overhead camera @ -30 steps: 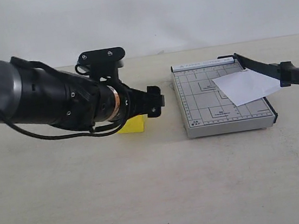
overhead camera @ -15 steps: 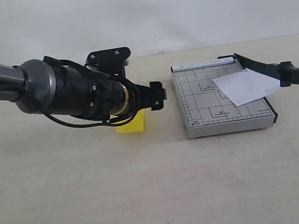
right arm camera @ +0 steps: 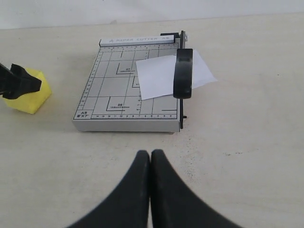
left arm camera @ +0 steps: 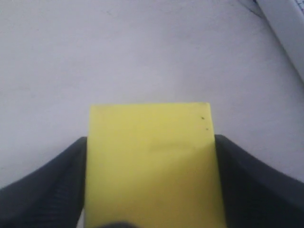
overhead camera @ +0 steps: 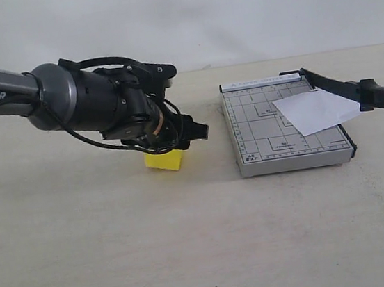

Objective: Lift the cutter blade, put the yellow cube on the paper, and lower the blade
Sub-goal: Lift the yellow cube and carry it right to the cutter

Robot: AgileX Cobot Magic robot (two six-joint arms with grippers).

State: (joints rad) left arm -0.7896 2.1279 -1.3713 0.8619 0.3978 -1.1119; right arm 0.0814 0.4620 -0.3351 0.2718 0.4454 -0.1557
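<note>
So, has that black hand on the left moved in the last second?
Yes. The left hand has tipped downward onto the yellow cube, its tip now slightly lower and farther from the grey cutter base.

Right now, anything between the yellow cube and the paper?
Nothing visible. Only bare table lies between the yellow cube and the grey cutter base. The cutter blade is raised on the base's side away from the cube, leaving the paper open.

I am looking at a plain white wall [overhead camera: 232, 12] running behind a pale beige table [overhead camera: 192, 255]. Soft, even light is falling across the matte surface, casting faint shadows.
</note>
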